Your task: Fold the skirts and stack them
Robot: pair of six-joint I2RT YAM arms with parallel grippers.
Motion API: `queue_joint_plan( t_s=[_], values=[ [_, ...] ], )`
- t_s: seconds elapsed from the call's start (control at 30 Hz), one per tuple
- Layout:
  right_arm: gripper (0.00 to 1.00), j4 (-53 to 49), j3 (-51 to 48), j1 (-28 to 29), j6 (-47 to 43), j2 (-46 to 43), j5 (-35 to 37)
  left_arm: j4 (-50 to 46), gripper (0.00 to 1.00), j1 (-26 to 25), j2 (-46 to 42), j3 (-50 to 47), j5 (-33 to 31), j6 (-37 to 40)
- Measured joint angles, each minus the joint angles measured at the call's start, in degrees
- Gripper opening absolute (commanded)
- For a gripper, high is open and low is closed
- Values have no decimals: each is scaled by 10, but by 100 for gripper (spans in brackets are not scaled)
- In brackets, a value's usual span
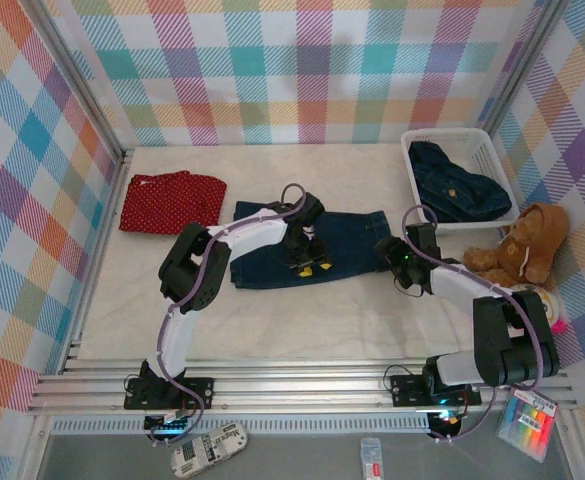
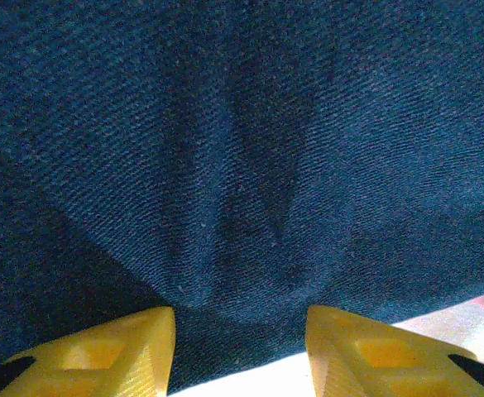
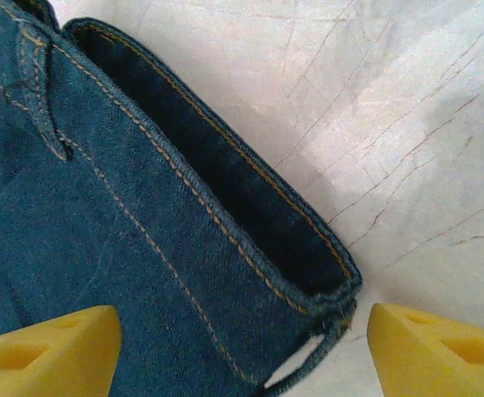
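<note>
A dark blue denim skirt point(image 1: 272, 250) lies spread flat in the middle of the table. My left gripper point(image 1: 308, 262) presses down on its near edge. In the left wrist view its yellow fingertips point(image 2: 117, 351) stand apart, the left gripper point(image 2: 240, 331) open with puckered denim point(image 2: 242, 165) between them. My right gripper point(image 1: 398, 262) is at the skirt's right near corner. There the right gripper point(image 3: 243, 347) is open and straddles the stitched waistband corner point(image 3: 225, 248). A red dotted skirt point(image 1: 172, 201) lies folded at the back left. Another denim skirt point(image 1: 457, 185) sits in the basket.
The white slatted basket point(image 1: 492, 150) stands at the back right. A brown teddy bear point(image 1: 517, 250) sits just in front of it, close to my right arm. Checked walls close in the table point(image 1: 272, 330) on three sides. A metal rail point(image 1: 302, 385) runs along the near edge.
</note>
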Motion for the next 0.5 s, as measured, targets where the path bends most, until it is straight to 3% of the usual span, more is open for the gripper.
queue_joint_plan(
  t_s=[0.13, 0.4, 0.5],
  values=[
    [75, 12, 0, 0, 7, 19, -1, 0, 48, 0, 0, 0, 0, 0],
    [41, 61, -2, -1, 6, 24, -6, -4, 50, 1, 0, 1, 9, 2],
    [25, 83, -10, -1, -6, 24, -6, -23, 58, 3, -7, 2, 10, 11]
  ],
)
